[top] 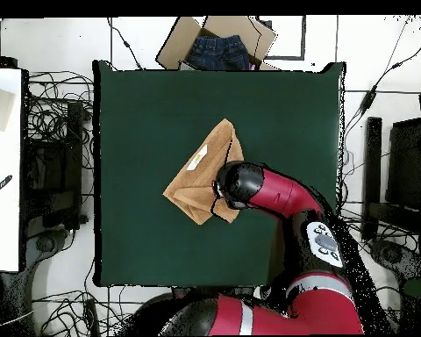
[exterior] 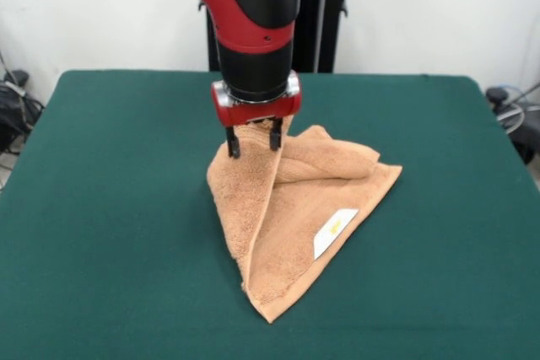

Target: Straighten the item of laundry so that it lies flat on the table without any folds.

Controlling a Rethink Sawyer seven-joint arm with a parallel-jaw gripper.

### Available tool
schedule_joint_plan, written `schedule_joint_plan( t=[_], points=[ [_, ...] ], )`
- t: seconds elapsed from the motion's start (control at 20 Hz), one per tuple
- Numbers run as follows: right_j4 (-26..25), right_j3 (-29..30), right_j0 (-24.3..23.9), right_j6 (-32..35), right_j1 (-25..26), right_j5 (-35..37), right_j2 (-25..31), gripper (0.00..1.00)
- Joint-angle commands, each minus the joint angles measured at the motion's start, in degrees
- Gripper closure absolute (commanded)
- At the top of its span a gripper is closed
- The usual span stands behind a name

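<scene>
The tan terry towel point(exterior: 287, 208) lies folded over itself in a rough triangle on the green table point(exterior: 118, 208), near the middle. One point faces the front edge, and a white label point(exterior: 335, 232) shows on its right part. My gripper point(exterior: 253, 147) hangs straight down over the towel's far left corner. Its two black fingers point(exterior: 232, 142) are spread apart just above or at the cloth, and nothing is pinched between them. In the overhead view the towel point(top: 201, 180) lies at the table's point(top: 144, 114) centre, and the arm's wrist point(top: 239, 184) hides the gripper.
A cardboard box holding blue denim point(top: 216, 44) sits beyond the table's far edge in the overhead view. Cables and stands lie on the floor around the table. The robot's pedestal point(exterior: 325, 14) stands behind the table's far side.
</scene>
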Motion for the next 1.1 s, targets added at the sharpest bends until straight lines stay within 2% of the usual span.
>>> schedule_joint_plan(
  t=[0.05,0.2,0.75,0.8,1.1],
  points=[
    [3.3,4.2,1.3,13.5,0.1,3.0,4.1,0.0],
    [3.9,4.6,2.2,14.6,-0.7,4.3,3.6,0.0],
    [3.9,7.1,1.6,13.9,-0.6,-2.8,4.4,0.0],
    [4.2,8.0,0.7,13.3,-0.8,-4.4,5.4,1.0],
    [4.2,9.2,-0.1,12.9,-1.0,-7.0,6.3,1.0]
  ],
)
